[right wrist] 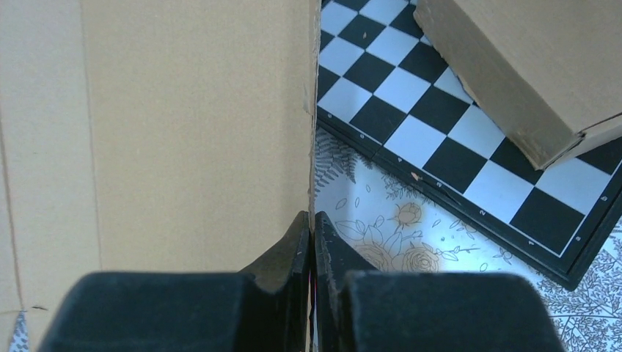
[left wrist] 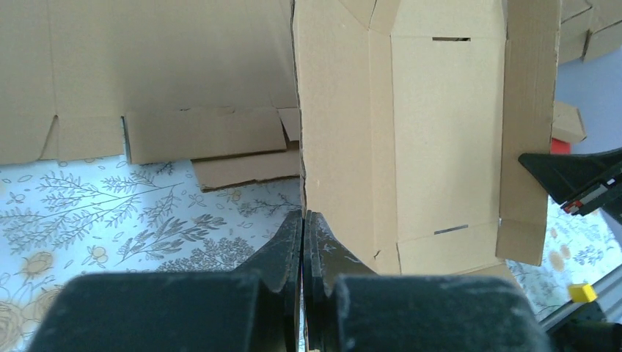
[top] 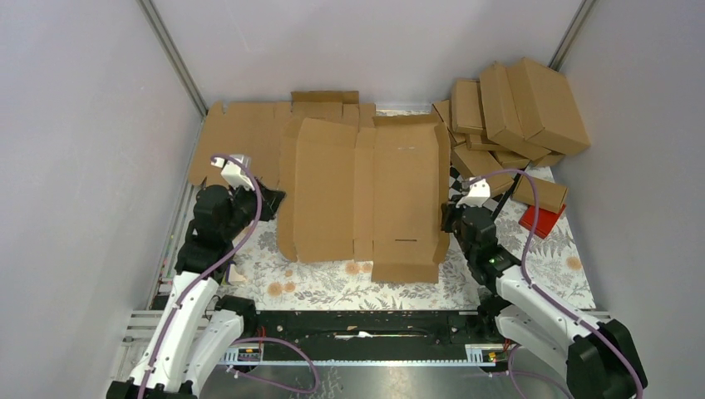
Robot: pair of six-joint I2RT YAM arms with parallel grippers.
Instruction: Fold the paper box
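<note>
The paper box (top: 366, 191) is a large brown die-cut sheet with creases and flaps, held up over the middle of the table between both arms. My left gripper (top: 270, 199) is shut on its left edge. In the left wrist view the jaws (left wrist: 303, 216) pinch the sheet (left wrist: 440, 132) edge-on. My right gripper (top: 446, 218) is shut on its right edge. In the right wrist view the jaws (right wrist: 312, 216) close on the edge of the sheet (right wrist: 183, 132). The sheet's side panels bend along their creases.
Another flat cardboard sheet (top: 241, 137) lies at the back left. Several folded boxes (top: 515, 108) are piled at the back right, over a checkered board (top: 499, 179). A small red block (top: 542, 220) sits right of my right arm. A floral cloth (top: 316, 278) covers the table.
</note>
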